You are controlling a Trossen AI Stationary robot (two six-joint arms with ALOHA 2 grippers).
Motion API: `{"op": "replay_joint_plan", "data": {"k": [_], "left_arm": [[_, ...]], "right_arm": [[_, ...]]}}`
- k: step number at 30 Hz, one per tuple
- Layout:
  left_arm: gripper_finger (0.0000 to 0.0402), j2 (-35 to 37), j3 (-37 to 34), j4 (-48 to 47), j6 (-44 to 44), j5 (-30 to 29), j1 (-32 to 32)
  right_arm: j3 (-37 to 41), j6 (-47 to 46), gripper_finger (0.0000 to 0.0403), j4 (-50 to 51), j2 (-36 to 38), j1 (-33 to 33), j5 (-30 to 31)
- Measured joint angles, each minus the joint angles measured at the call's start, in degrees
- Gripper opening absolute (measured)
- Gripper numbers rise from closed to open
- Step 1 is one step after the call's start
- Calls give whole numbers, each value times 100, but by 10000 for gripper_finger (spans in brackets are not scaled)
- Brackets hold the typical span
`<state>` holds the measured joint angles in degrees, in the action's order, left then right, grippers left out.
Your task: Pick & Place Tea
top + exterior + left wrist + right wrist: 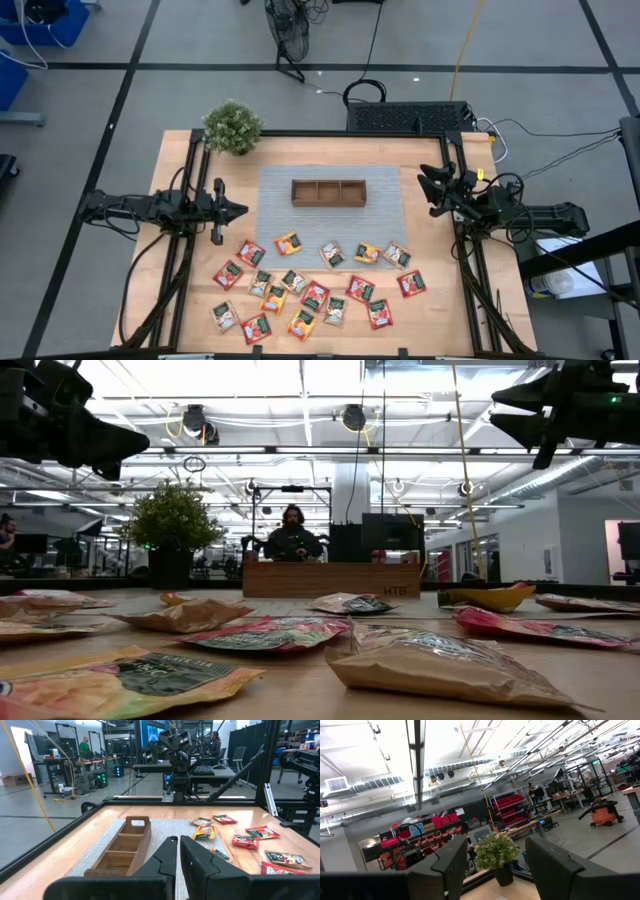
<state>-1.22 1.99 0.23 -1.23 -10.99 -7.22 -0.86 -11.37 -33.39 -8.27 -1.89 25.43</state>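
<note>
Left gripper (240, 210) is raised over the bare wood at the table's left side, just beside the left edge of the grey mat (330, 205), pointing toward the table's centre; its fingers are closed with only a narrow slit between them and nothing is held. Its wrist view shows the two dark fingers (165, 857) nearly touching, with the wooden tray (122, 849) ahead on the mat. Moving right, a small potted plant (233, 127) stands at the far left corner of the table. The brown three-compartment wooden tray (329, 192) sits on the far half of the mat, near the table's centre; no packet shows in its compartments. The tea packets (315, 294), red, green and orange-yellow, lie scattered flat across the near half of the table, some on the mat's near edge and most on the bare wood, several touching or overlapping; all are apart from the tray and from both grippers. The low view shows the same packets (265, 633) lying on the table top with the tray (331, 579) behind them. Right gripper (432, 188) is raised at the table's right side, just beside the mat's right edge, fingers partly open and empty; its wrist view shows the separated fingers (451, 862) tilted upward toward the plant (496, 852) and the ceiling.
</note>
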Motion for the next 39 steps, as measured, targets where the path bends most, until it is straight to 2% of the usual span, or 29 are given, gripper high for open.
{"op": "replay_joint_plan", "data": {"k": [10,15,19,22,25,28,32,36,39], "left_arm": [[31,0,0,0,0,0,0],[31,-1,-1,0,0,-1,0],[31,1,-1,-2,-1,-1,0],[31,-1,-1,-2,-1,1,1],[31,-1,1,0,-1,-1,2],[31,-1,0,-2,-1,-1,2],[31,-1,-1,-2,-1,1,2],[31,-1,0,0,-1,-1,2],[31,-1,-1,-8,-1,-5,2]], "right_arm": [[1,9,187,21,2,-2,0],[0,580,187,669,0,0,121],[0,674,187,1217,-7,0,159],[0,983,187,1295,-7,0,157],[0,767,187,1175,-11,0,153],[-96,752,188,1169,-149,8,-272],[-689,268,196,2136,-891,258,-1070],[-1876,-337,203,3426,-2224,752,-1059],[-2777,-1013,201,5022,-3347,1065,-1383]]}}
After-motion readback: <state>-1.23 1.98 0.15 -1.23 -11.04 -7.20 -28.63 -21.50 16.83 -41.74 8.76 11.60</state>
